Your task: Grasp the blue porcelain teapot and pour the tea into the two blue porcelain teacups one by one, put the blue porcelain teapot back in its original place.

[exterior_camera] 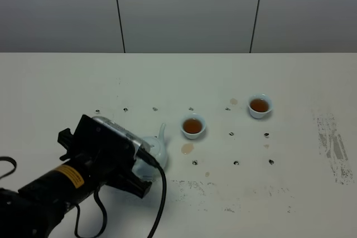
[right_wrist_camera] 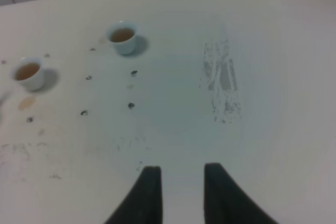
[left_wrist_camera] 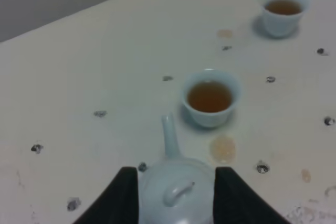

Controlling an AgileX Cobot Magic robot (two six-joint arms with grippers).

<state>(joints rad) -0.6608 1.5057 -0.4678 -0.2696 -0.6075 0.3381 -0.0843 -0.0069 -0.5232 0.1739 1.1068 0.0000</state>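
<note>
From the high camera, the blue porcelain teapot [exterior_camera: 154,147] stands upright beside the nearer teacup [exterior_camera: 193,126] — both cups hold tea. Left wrist: left gripper [left_wrist_camera: 176,191] flanks the pot; contact unclear. Right wrist: right gripper [right_wrist_camera: 182,182] parted, empty.

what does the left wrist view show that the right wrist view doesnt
Only the left wrist view shows the blue porcelain teapot, upright on the table with its spout aimed at the nearer teacup, and the left gripper with its fingers on either side of the pot's body.

Only the right wrist view shows the right gripper, open over bare table, and the large scuffed patch on the tabletop.

Both show the two teacups, the nearer teacup and the farther teacup, each holding brown tea, plus the small tea spill beside the nearer one.
</note>
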